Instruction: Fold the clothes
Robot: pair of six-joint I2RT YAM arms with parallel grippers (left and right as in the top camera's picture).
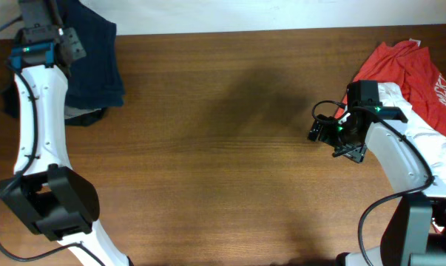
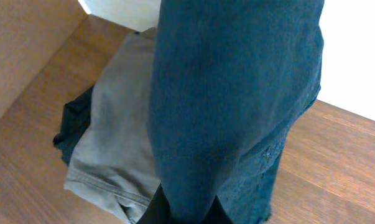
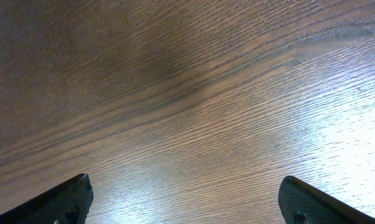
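Note:
A dark blue garment [image 1: 93,59] lies over the pile at the table's far left corner. My left gripper [image 1: 69,46] is shut on it; in the left wrist view the blue cloth [image 2: 237,106] hangs from between my fingers [image 2: 186,214]. A grey garment [image 2: 112,143] and a dark one [image 2: 72,127] lie under it. A red garment [image 1: 411,70] with white lettering lies at the far right edge. My right gripper [image 1: 328,134] is open and empty above bare wood [image 3: 187,112], left of the red garment.
A white cloth [image 1: 444,144] lies on top of the red garment by the right arm. The wooden table [image 1: 223,148] spans the middle between the two piles. A white wall runs behind the far edge.

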